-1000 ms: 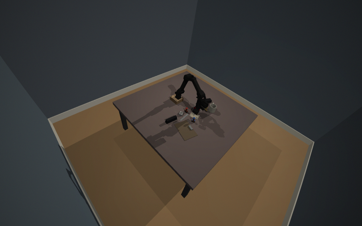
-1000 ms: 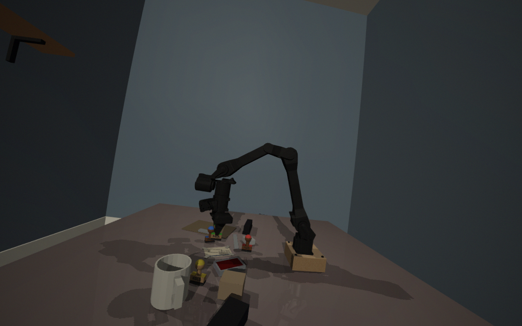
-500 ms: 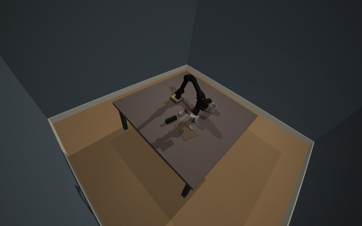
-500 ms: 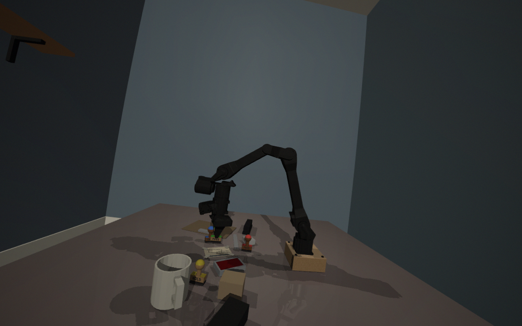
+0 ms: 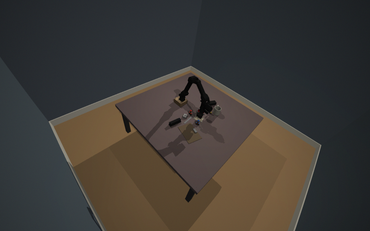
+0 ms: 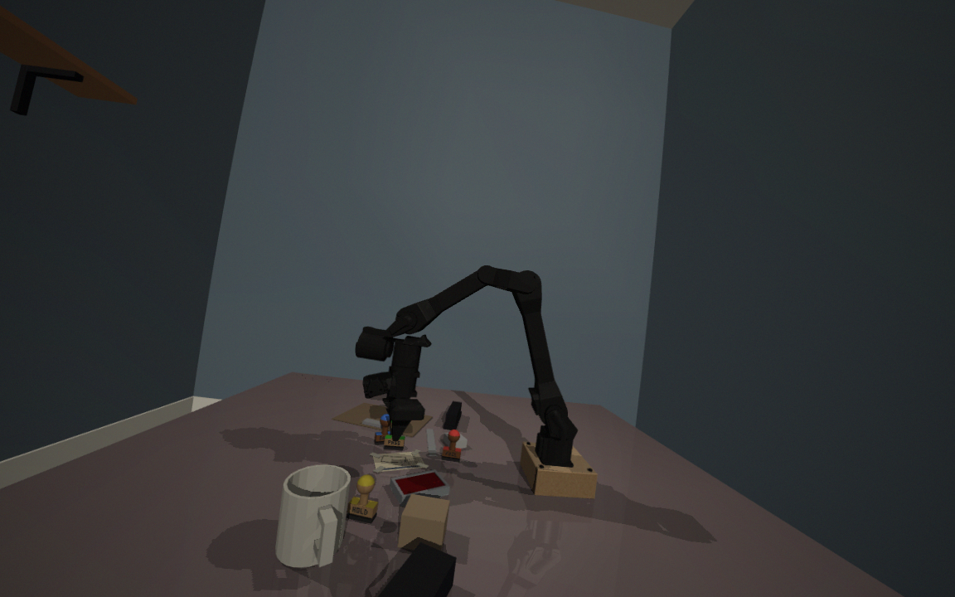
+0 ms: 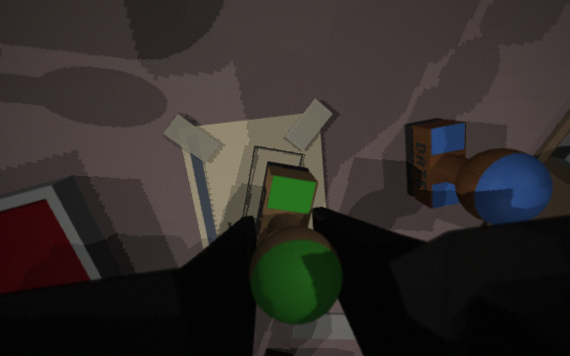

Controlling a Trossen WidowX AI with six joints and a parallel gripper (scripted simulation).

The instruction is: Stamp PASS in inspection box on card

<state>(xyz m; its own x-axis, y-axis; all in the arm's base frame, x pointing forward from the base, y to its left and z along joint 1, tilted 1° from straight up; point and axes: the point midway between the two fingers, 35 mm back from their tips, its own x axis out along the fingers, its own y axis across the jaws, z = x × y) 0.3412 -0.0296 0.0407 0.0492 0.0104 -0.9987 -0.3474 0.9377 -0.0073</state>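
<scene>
My gripper [image 5: 199, 115] [image 6: 397, 436] [image 7: 283, 222] is shut on the PASS stamp [image 6: 394, 442] [image 7: 296, 277], which has a green knob and green top patches. The stamp is upright over the cream card [image 6: 399, 462] [image 7: 223, 135]; a small gap seems to show below it, but its height is hard to tell. The inspection box [image 7: 279, 150] is a thin outline on the card; its top edge shows past the stamp, and the stamp covers much of the rest. The red ink pad [image 6: 420, 483] [image 7: 8, 247] lies beside the card, to the left in the wrist view.
A blue DATE stamp [image 5: 198, 122] [image 6: 385, 420] [image 7: 513, 188] stands right of the card in the wrist view. A red-knobbed stamp [image 5: 190, 112] [image 6: 453, 438], yellow HOLD stamp [image 6: 365, 486], mug [image 5: 217, 110] [image 6: 310, 519] and wooden block [image 6: 424, 521] stand around. A brown board [image 5: 190, 138] lies beyond.
</scene>
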